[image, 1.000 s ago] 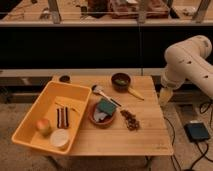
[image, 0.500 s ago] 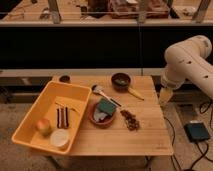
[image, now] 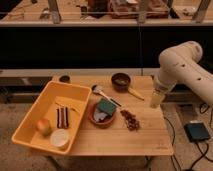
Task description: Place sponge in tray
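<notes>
Sponge [image: 106, 106] not yet in the tray [image: 31, 120]
It sits in the brown bowl [image: 93, 118] mid-table; the gripper [image: 156, 101] hangs well apart near the table [image: 150, 142] edge, open or closed I cannot tell

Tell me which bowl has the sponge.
The nearer red bowl, holding the green sponge; the dark bowl sits farther back. Tool hangs at the table edge.

Wooden surface [image: 145, 137] carries a yellow tray [image: 60, 97] at left, a brown bowl [image: 101, 124] at centre, a dark bowl [image: 120, 81] behind, a pale-headed utensil [image: 102, 94] between them, brown bits [image: 131, 120] scattered right of centre, and the gripper [image: 156, 100] hangs over its right edge.
</notes>
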{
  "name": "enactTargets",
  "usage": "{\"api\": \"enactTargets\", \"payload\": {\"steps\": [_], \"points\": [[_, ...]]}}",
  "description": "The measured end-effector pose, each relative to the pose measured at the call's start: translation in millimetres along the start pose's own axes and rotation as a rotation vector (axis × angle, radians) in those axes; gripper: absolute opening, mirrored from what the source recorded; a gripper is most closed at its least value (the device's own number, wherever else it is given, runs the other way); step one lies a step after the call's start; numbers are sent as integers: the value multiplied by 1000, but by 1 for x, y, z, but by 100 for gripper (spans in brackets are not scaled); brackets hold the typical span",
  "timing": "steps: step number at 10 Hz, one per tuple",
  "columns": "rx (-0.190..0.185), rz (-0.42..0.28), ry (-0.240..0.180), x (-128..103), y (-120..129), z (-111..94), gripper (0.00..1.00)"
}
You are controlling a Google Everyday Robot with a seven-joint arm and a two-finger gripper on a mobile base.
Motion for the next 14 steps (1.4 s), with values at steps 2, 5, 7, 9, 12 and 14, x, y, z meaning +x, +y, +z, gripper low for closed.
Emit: {"api": "enactTargets", "payload": {"steps": [2, 5, 7, 9, 12, 14], "points": [[-23, -46, -73, -48, 20, 21, 80], [-41, -103, -214, -114, 56, 54, 80], [-51, -129, -297, -157, 74, 80, 80], [-78, -170, -332, -195, 88, 110, 80], [-87, -177, -338, -204, 91, 119, 80], [-89, -177, -340, -206, 91, 119, 80]]}}
